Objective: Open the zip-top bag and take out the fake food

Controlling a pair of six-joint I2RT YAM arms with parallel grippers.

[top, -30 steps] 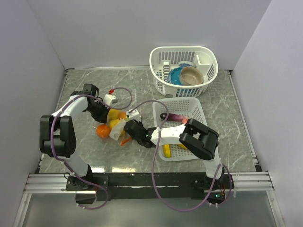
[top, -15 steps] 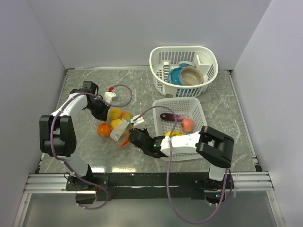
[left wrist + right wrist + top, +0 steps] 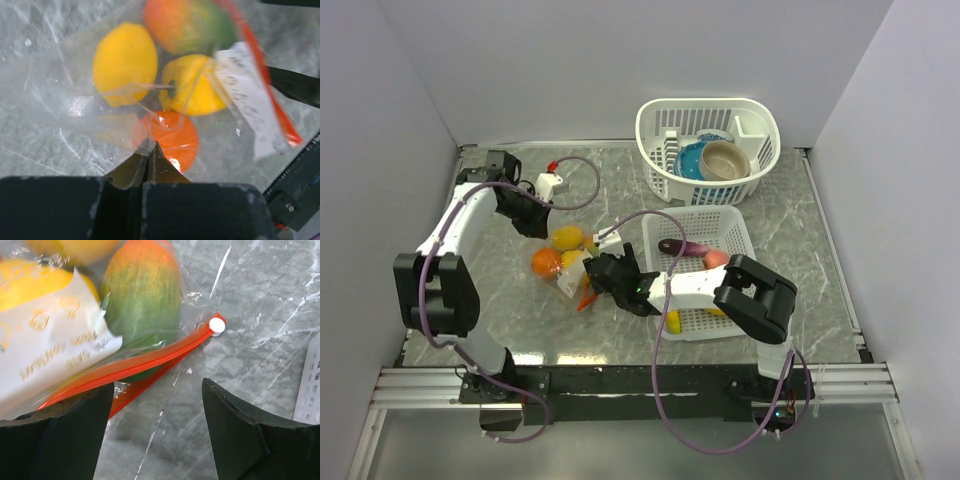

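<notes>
Clear zip-top bag (image 3: pixel 60 115) of fake food (image 3: pixel 125 62) sits clamped in left jaws; right jaws apart near its zipper (image 3: pixel 130 367).

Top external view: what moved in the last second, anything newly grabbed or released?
The left pincer, shut on the zip-top bag, drew back toward the far left, dragging the bag and its fake food slightly farther away. The right pincer dipped nearer, then returned to the red zipper strip, open. No new grasp or release shows. The round basket and rectangular basket stayed put.
</notes>
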